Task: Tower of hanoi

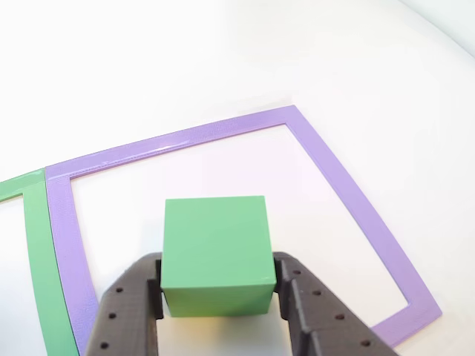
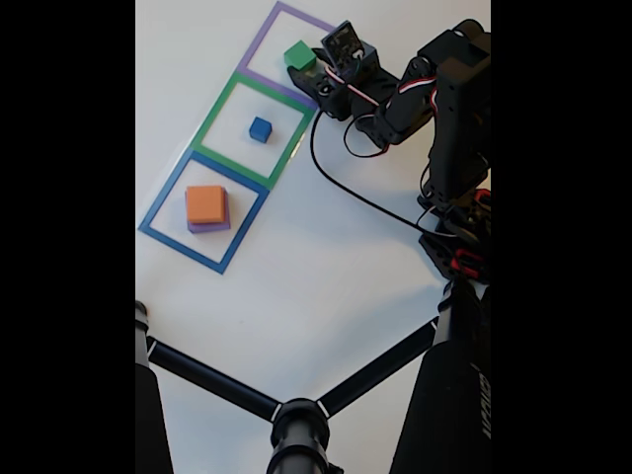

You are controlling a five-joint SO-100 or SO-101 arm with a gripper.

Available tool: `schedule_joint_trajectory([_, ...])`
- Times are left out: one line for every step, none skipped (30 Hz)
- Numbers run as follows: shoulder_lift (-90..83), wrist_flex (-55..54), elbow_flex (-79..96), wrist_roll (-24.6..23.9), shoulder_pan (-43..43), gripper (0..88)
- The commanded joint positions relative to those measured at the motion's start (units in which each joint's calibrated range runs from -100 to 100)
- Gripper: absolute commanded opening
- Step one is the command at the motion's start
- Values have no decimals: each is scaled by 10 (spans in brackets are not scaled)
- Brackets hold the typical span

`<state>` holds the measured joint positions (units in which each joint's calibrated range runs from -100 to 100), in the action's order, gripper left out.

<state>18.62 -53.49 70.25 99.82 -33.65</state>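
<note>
In the other view the green block (image 1: 214,245) fills the space between my two dark fingers (image 1: 126,304), which press against its left and right sides. My gripper (image 1: 217,268) is shut on it inside the purple tape square (image 1: 334,178). The fixed view shows the same green block (image 2: 298,55) at the tip of the gripper (image 2: 308,65), in the top tape square. The small blue cube (image 2: 259,128) stands alone in the green tape square (image 2: 219,107). The orange block (image 2: 205,203) lies on the wider purple block (image 2: 209,227) in the blue tape square (image 2: 158,209).
The arm's body and base (image 2: 454,128) stand at the right of the fixed view, with a black cable (image 2: 365,197) trailing over the white table. Black tripod legs (image 2: 296,415) cross the bottom of that view.
</note>
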Motion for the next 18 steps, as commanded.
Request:
schedule_joint_trajectory([-8, -10, -13, 2, 11, 78])
schedule_joint_trajectory([-9, -10, -13, 2, 12, 76])
schedule_joint_trajectory([-11, -9, -13, 2, 13, 75])
schedule_joint_trajectory([-15, -7, -13, 2, 15, 75])
schedule_joint_trajectory([-22, -2, -12, 2, 17, 75])
schedule_joint_trajectory([-32, 6, -10, 2, 19, 75])
schedule_joint_trajectory([-43, 14, -7, 2, 21, 75])
schedule_joint_trajectory([-58, 26, -3, 2, 24, 75])
schedule_joint_trajectory([-74, 39, -1, 2, 26, 75])
schedule_joint_trajectory([-94, 57, 2, 2, 27, 75])
schedule_joint_trajectory([-116, 75, 6, 2, 29, 74])
schedule_joint_trajectory([-142, 100, 8, 2, 29, 74])
schedule_joint_trajectory([-169, 128, 10, 2, 29, 73])
schedule_joint_trajectory([-199, 162, 10, 2, 29, 72])
schedule_joint_trajectory([-233, 198, 10, 2, 28, 72])
schedule_joint_trajectory([-261, 229, 9, 2, 27, 72])
schedule_joint_trajectory([-294, 270, 6, 2, 25, 71])
schedule_joint_trajectory([-325, 313, 0, 2, 24, 71])
